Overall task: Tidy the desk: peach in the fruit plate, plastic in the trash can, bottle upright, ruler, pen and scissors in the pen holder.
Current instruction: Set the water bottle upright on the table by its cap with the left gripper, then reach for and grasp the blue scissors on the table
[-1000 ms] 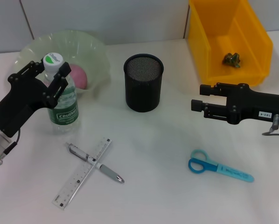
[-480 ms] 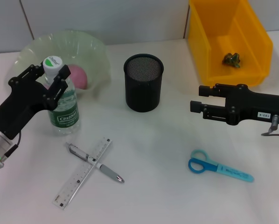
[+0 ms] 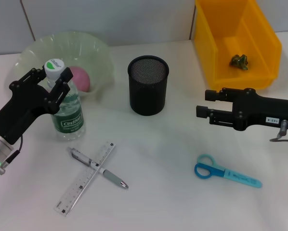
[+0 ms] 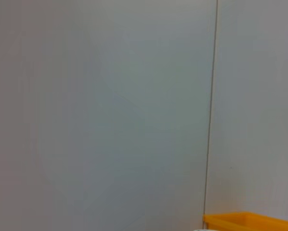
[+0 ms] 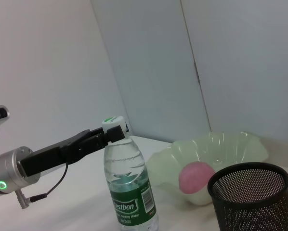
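Note:
The bottle stands nearly upright on the desk, in front of the fruit plate. My left gripper is shut on the bottle at its neck, just under the white cap. The peach lies in the fruit plate. A pen lies across the ruler near the front left. The scissors lie at the front right. Above them my right gripper hovers open and holds nothing. A crumpled piece of plastic sits in the trash can.
The pen holder stands mid-desk between the two arms. A grey panelled wall runs behind the desk. The left wrist view shows only that wall and a strip of the trash can.
The bottle and my left gripper have come down slightly together. The right arm has hardly moved.

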Motion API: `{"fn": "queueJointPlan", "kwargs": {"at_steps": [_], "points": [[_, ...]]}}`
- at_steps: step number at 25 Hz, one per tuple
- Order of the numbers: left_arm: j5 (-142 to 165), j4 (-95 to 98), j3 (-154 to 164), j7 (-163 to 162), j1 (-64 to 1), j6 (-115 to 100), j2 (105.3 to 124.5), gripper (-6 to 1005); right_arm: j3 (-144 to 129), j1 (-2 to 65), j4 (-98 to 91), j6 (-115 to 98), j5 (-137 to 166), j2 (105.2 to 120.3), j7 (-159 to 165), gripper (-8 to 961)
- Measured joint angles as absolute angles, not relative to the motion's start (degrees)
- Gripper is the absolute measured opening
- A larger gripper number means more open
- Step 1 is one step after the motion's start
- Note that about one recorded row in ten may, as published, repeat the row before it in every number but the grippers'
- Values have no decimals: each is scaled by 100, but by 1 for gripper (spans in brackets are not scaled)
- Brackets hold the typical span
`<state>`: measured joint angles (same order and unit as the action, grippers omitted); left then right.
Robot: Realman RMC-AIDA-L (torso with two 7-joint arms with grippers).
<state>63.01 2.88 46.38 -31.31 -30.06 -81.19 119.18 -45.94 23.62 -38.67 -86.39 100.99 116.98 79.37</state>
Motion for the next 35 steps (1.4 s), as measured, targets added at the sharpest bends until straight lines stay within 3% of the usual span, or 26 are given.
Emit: {"fn": "queueJointPlan", "kwargs": {"at_steps": [13, 28, 35], "points": [[6298, 292, 4662, -3339, -2971, -8167, 11912, 500, -4603, 2350, -3867, -8639, 10099, 11698, 7998, 627], [6336, 526, 4676, -3782, -2855, -8363, 11874, 703, -4564, 2351, -3869, -8640, 10099, 11699, 7998, 627], [6373, 1496, 5101, -4792, -2344, -8686, 11838, 797, -4561, 2338, -3880, -8646, 10098, 11698, 7998, 627]]}}
